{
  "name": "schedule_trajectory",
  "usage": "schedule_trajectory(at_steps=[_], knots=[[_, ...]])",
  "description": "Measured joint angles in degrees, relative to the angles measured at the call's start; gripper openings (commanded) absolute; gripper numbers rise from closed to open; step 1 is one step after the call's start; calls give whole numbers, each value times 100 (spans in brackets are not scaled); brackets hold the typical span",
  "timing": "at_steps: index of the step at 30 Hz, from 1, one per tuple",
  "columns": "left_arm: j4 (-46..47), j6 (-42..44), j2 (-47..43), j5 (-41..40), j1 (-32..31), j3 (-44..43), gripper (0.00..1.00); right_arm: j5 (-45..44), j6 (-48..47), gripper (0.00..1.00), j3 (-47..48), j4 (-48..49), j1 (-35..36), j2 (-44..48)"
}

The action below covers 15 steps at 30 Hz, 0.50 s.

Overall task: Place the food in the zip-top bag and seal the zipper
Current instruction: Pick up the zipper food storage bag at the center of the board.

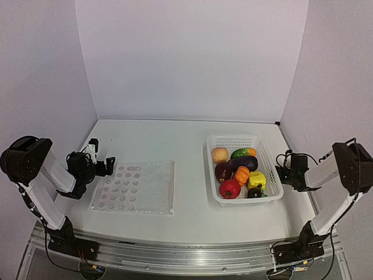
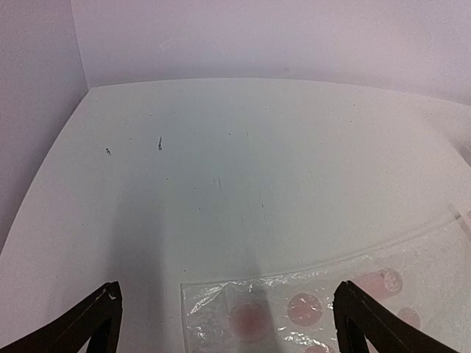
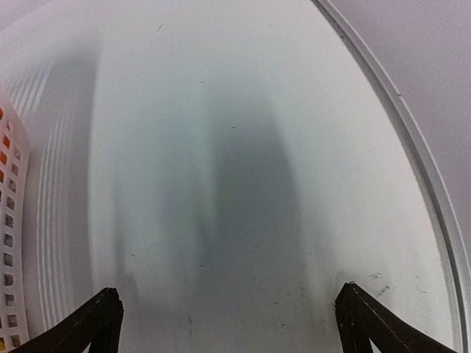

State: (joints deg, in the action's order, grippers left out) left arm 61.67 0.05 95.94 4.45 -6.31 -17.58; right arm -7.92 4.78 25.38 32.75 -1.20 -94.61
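The zip-top bag [image 1: 135, 186] lies flat on the table at the left, its dotted half to the left. I cannot make out its zipper. The food sits in a white mesh basket [image 1: 232, 137] at the right: a peach [image 1: 220, 154], a green mango [image 1: 240, 153], an eggplant [image 1: 246, 163], an orange pepper [image 1: 242, 174], a yellow pepper [image 1: 257, 179], a red pomegranate [image 1: 229, 189] and dark mangosteens [image 1: 223, 171]. My left gripper [image 1: 100, 156] is open and empty over the bag's far left corner [image 2: 221, 309]. My right gripper [image 1: 282, 171] is open and empty, just right of the basket.
The basket's mesh wall [image 3: 15, 220] shows at the left edge of the right wrist view. The table's raised right edge [image 3: 412, 147] runs close to the right gripper. White walls enclose the table on three sides.
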Motion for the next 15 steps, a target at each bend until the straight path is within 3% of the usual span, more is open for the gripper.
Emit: schedule_trajectory(at_steps=[10, 12, 15], knots=[[-155, -67, -179, -221, -2, -17, 100, -1011, 301, 98, 313, -1370, -2, 1564], [-507, -143, -427, -444, 0, -117, 100, -1086, 302, 98, 582, -1775, -2, 1839], [-1865, -137, -812, -709, 2, -852, 100, -1010, 364, 95, 1407, -2803, -6, 1986]])
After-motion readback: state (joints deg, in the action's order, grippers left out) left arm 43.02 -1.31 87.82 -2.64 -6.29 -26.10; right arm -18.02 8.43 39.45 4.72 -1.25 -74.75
